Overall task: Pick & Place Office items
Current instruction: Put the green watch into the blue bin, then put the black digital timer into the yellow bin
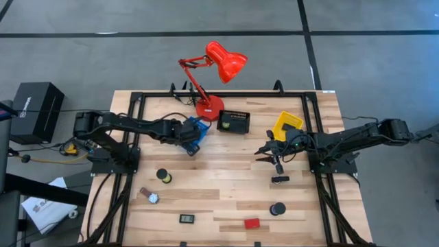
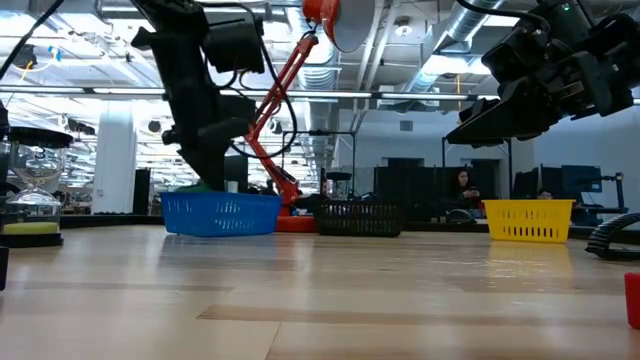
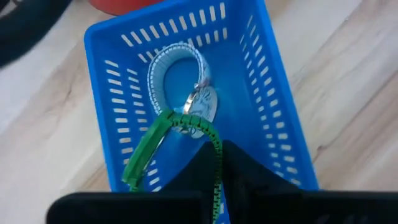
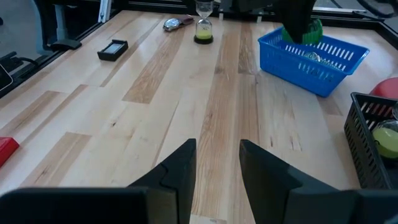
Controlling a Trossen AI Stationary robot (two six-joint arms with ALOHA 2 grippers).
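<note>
Green zip-like strip (image 3: 208,155), bent into a loop with a flat green tab at one end, hangs from the left claw (image 3: 219,163) over the inside of the blue bin (image 3: 273,106). The claw's fingers are pressed together on the strip; its lower end is cut off by the picture edge, so how much is gripped cannot be told. Below it in the bin lie a pale ribbed band (image 3: 177,62) and a shiny metal piece (image 3: 202,102), too blurred to name. In the high view the left arm covers most of that bin (image 1: 195,134).

The right claw (image 1: 273,156) hovers above bare desk (image 1: 226,185) just beside the yellow bin (image 1: 287,123), its fingers (image 4: 180,165) spread partway with nothing between them.

Loose on the open desk, well apart: an hourglass (image 1: 164,175), a wristwatch (image 1: 150,197), a small black gadget (image 1: 187,219), a red block (image 1: 252,223), a black cylinder (image 1: 277,208) and a black wristwatch (image 1: 279,179). The black bin (image 1: 233,121) sits beside the red lamp's base (image 1: 209,108).
</note>
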